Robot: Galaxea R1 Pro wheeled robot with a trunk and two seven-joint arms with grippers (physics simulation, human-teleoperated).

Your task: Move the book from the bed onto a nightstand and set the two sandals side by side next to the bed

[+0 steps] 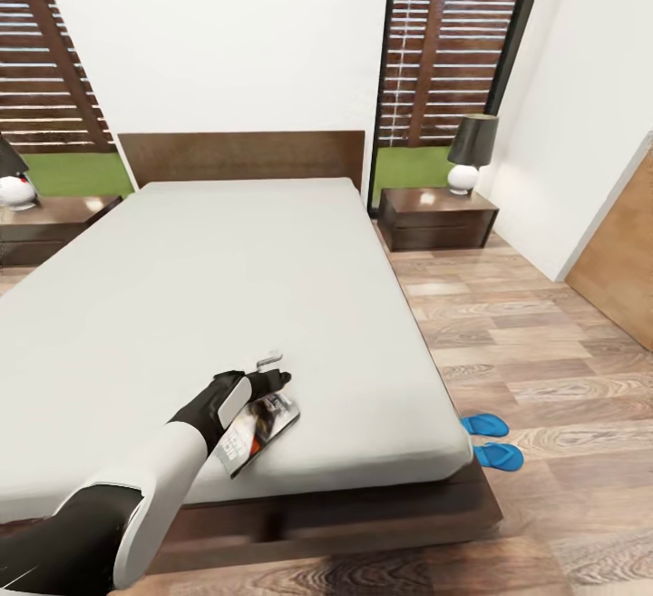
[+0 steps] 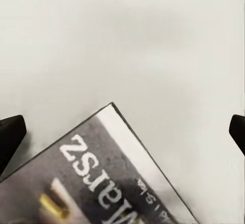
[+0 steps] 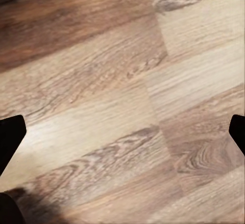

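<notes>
Your left gripper (image 1: 272,376) hovers over the book (image 1: 260,430), fingers spread wide apart (nothing between them yet). The book lies flat near the foot edge of the bed (image 1: 272,288), with bare mattress all around it. Your right gripper (image 3: 122,132) is spread open above the floor (image 3: 127,106). Both sandals (image 1: 490,440) sit by the bed's right foot corner.

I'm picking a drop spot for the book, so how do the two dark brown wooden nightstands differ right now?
The right dark brown wooden nightstand shows whole, beside the window, bearing a complete dark-shaded white lamp. The left dark brown wooden nightstand is cut off by the picture's edge, its lamp partly seen. Both are low with glossy tops and flank the bed.
</notes>
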